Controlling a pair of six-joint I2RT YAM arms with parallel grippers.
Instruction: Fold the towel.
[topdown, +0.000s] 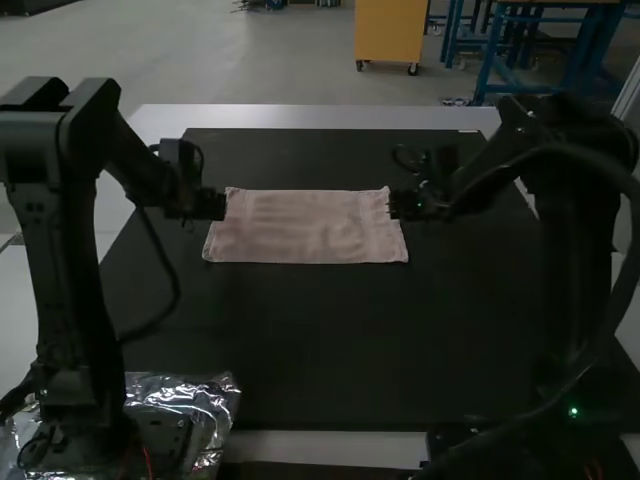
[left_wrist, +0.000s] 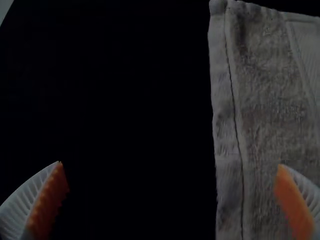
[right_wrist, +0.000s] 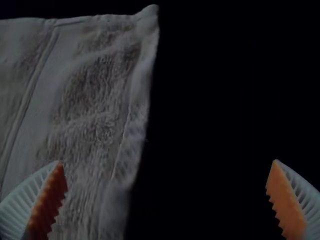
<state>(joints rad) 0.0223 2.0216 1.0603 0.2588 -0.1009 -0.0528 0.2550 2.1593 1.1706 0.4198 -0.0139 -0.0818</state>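
Note:
The pinkish towel (topdown: 305, 228) lies flat as a wide rectangle on the black mat; whether it is in layers I cannot tell. At its left edge is my left gripper (topdown: 222, 206), and at its right edge my right gripper (topdown: 396, 205). In the left wrist view the open left gripper (left_wrist: 170, 200) has the hemmed side of the towel (left_wrist: 265, 100) between its spread fingers. The right wrist view has the right gripper (right_wrist: 167, 200) open too, fingers wide on either side of the other side edge of the towel (right_wrist: 90, 100).
A black mat (topdown: 330, 340) covers most of the pale table (topdown: 320, 117). Crinkled silvery plastic (topdown: 210, 400) lies by the left arm's base at the near left. Cables hang along both arms.

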